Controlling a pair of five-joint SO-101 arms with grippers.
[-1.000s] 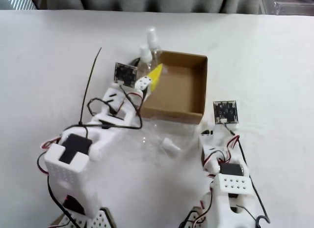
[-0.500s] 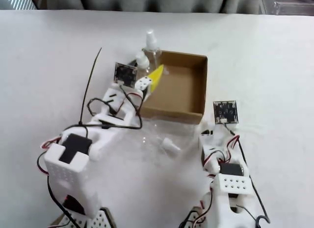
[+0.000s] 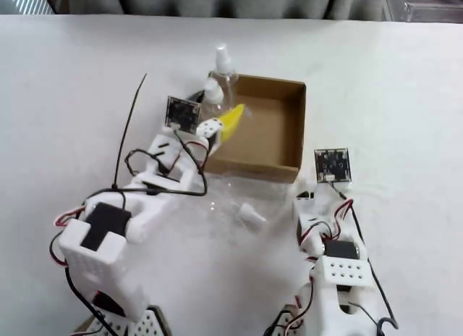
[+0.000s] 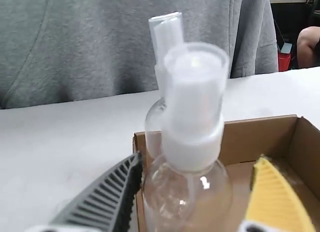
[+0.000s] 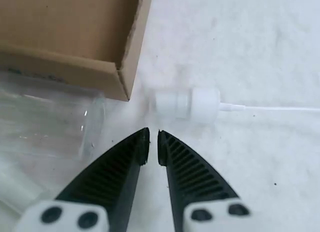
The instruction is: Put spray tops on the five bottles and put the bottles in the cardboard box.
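By the box (image 3: 253,164) corner, left gripper (image 4: 198,167): my fingers squeezing a capped bottle (image 4: 190,142)
Right gripper (image 5: 150,142): fingers nearly closed, just a sliver of gap
Loose spray top (image 5: 186,103): on the table (image 3: 376,82), just past my right fingertips

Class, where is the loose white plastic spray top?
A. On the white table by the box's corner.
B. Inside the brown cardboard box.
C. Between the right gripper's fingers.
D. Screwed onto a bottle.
A: the loose white plastic spray top lies on the white table beside a corner of the brown cardboard box, clear of the right gripper.
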